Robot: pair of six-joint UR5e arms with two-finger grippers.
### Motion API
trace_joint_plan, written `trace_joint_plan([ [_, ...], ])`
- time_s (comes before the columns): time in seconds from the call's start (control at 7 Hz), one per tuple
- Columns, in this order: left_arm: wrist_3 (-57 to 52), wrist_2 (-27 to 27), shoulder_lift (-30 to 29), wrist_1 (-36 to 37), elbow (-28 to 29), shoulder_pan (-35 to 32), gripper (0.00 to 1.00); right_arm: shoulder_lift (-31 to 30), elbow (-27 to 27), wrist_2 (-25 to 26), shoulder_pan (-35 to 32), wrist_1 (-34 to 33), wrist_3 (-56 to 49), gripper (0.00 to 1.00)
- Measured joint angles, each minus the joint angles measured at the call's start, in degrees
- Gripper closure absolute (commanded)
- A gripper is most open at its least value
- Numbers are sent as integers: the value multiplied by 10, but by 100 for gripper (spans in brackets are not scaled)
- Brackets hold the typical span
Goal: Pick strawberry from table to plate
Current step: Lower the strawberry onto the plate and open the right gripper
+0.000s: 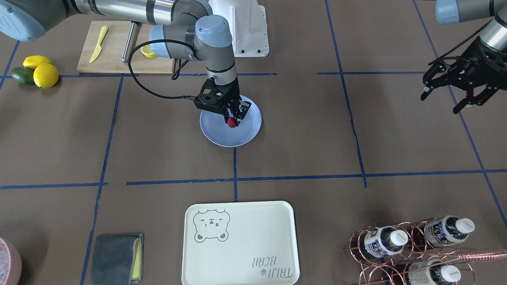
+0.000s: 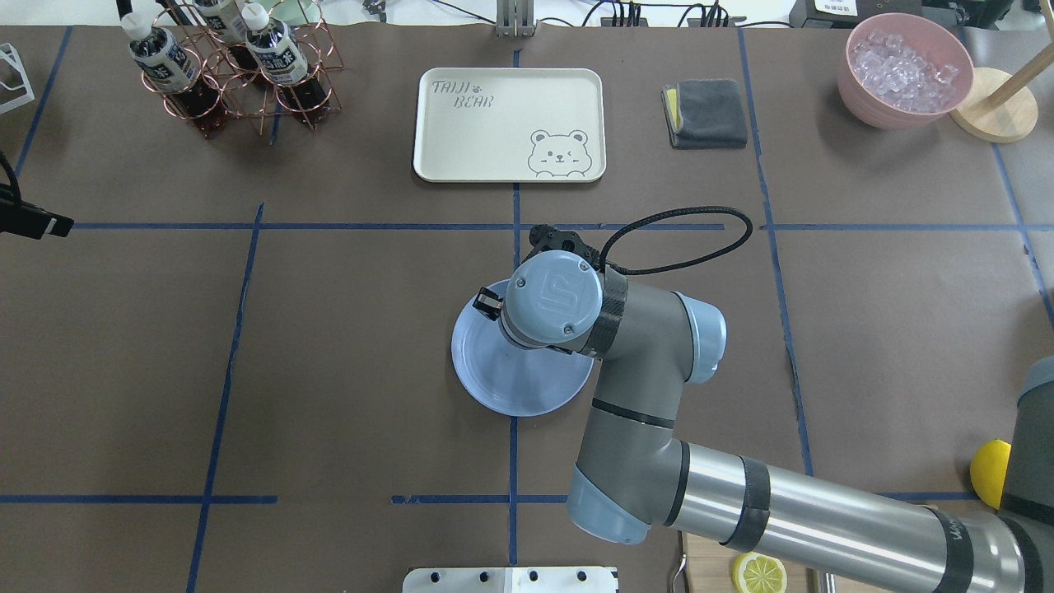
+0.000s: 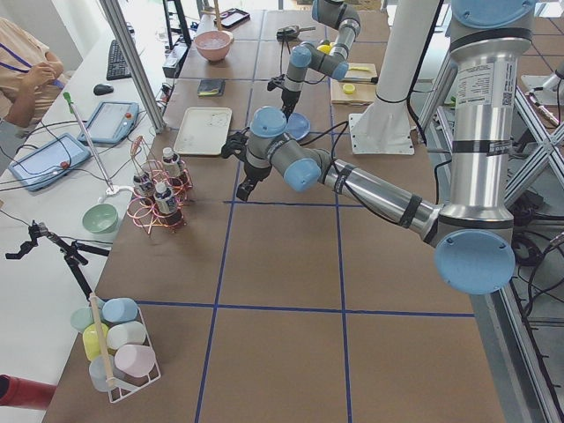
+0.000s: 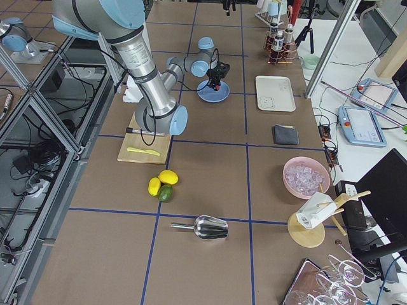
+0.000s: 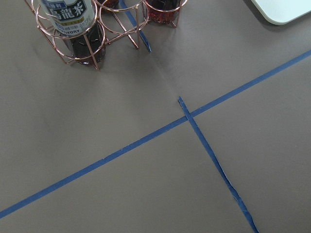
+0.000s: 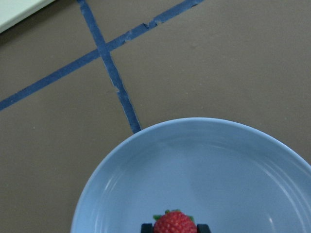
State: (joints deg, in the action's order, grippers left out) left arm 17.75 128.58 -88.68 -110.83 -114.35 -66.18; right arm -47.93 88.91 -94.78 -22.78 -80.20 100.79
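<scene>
Got a pale blue plate (image 1: 216, 132) sitting mid-worktop (image 1: 301, 130), right over one of the blue tape lines. Found the strawberry (image 1: 231, 122) over the plate's middle, pinched by the right gripper (image 1: 234, 118), pointing straight down from above. Clamped snug on the berry from both sides, going by the right wrist view. Can't tell whether touching the plate's surface or hanging just above it.

Other containers: pink bowl (image 2: 856, 86) heaped with ice cubes (image 2: 906, 62), off at the far right corner in the overhead view, near a folded grey cloth (image 2: 708, 111). Copper wire rack (image 2: 247, 99) with capped bottles (image 2: 160, 53) of dark drink standing in its rings, over at the far left corner. Cream bear-print tray (image 2: 461, 123) lying flat between rack and cloth, well apart from the plate.

Left gripper (image 1: 443, 99) hanging way off to the side, well clear of the plate. Fingers spread wide, gripping nothing, touching nothing.
</scene>
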Motion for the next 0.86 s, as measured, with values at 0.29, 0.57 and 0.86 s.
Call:
trace_joint_plan([
  [0.29, 1, 0, -1, 0, 0, 0, 9, 0, -8, 2, 5, 0, -1, 100],
  [0.57, 1, -1, -1, 0, 0, 0, 9, 0, -10, 4, 7, 0, -4, 53],
  [0.86, 1, -1, -1, 0, 0, 0, 9, -1, -10, 5, 8, -1, -5, 41],
])
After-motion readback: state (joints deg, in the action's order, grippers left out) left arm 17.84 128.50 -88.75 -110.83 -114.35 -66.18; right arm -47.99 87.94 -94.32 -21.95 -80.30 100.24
